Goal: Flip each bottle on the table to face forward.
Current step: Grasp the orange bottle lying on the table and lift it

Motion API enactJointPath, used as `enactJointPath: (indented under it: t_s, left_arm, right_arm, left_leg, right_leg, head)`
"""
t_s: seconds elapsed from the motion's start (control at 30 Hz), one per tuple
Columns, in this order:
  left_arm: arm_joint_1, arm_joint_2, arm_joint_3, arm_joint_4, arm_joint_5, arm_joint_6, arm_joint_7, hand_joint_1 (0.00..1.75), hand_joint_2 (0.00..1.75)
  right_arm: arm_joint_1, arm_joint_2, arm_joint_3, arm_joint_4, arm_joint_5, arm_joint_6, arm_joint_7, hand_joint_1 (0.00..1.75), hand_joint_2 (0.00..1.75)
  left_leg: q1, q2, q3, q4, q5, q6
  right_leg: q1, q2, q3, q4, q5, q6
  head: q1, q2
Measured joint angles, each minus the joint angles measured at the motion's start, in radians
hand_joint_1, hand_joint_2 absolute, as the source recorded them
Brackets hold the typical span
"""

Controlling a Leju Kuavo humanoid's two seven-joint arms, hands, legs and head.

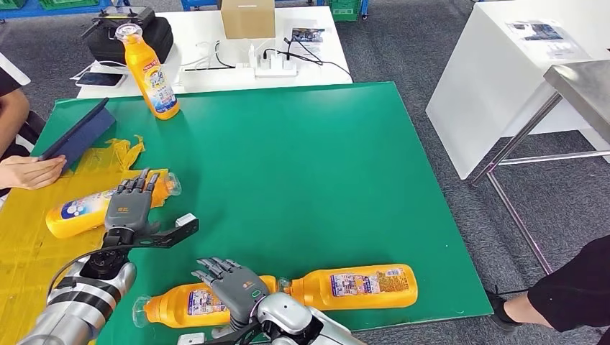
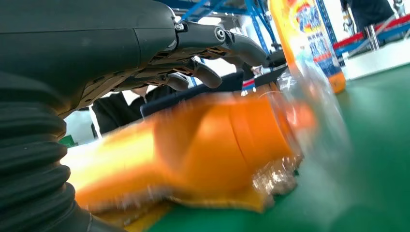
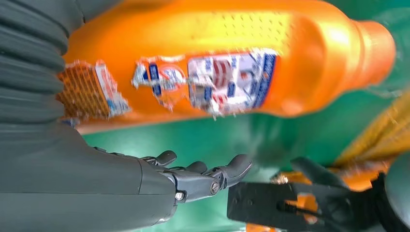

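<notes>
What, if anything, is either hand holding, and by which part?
Nothing is plainly held. The left hand lies over the lying orange plastic bottle near its neck; it does not grip it. The right hand is open.

Grey carpet floor [image 1: 403, 43]; white tables [image 1: 496, 65]; steel table [image 1: 586, 83].

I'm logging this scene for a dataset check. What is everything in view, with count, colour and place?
Bottles: four, orange. One upright at the mat's far left; one lying under the left hand; two lying at the near edge.
Mat: one, green, covering the table.
Sheet: one, yellow, mat's left side.
Tablet: one, dark blue, held by a person at left.
Cardboard box: one, brown, on the white table behind.
Power strip: one, white, same table.
Left hand: grey, over the lying bottle.
Right hand: grey, above a near-edge bottle.
</notes>
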Motion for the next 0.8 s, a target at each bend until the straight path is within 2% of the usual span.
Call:
enactJointPath:
  t_s: [0.1, 0.3, 0.4, 0.8]
  left_arm:
    - [-0.013, -0.011, -0.001, 0.039, 0.013, 0.006, 0.002, 0.0, 0.0]
    - [-0.016, -0.03, 0.012, 0.059, 0.108, 0.092, -0.051, 0.0, 0.0]
    - [-0.008, -0.04, 0.026, 0.04, 0.16, 0.101, -0.082, 0.0, 0.0]
    - [0.005, -0.051, 0.046, 0.001, 0.174, 0.1, -0.091, 0.0, 0.0]
  right_arm:
    - [-0.017, 0.007, 0.012, 0.031, 0.009, 0.007, 0.015, 0.0, 1.75]
    - [-0.054, 0.016, 0.037, 0.082, 0.054, 0.012, 0.093, 0.05, 1.75]
    - [-0.065, 0.018, 0.042, 0.103, 0.071, 0.012, 0.12, 0.05, 1.75]
    - [-0.081, 0.021, 0.048, 0.132, 0.078, 0.011, 0.128, 0.05, 1.75]
  left_leg:
    - [0.0, 0.0, 0.0, 0.0, 0.0, 0.0]
    - [0.0, 0.0, 0.001, 0.0, 0.0, 0.0]
    - [0.0, -0.001, 0.002, 0.0, 0.0, 0.0]
    - [0.0, -0.001, 0.005, 0.0, 0.001, 0.0]
  right_leg:
    - [0.0, 0.0, 0.0, 0.0, 0.0, 0.0]
    - [0.0, 0.0, -0.002, 0.0, 0.0, 0.0]
    - [0.0, 0.0, -0.005, 0.0, -0.001, -0.001]
    - [0.0, 0.0, -0.004, 0.0, -0.001, 0.0]
  head:
    - [0.0, 0.0]
    - [0.0, 0.0]
    - [0.0, 0.0]
    - [0.0, 0.0]
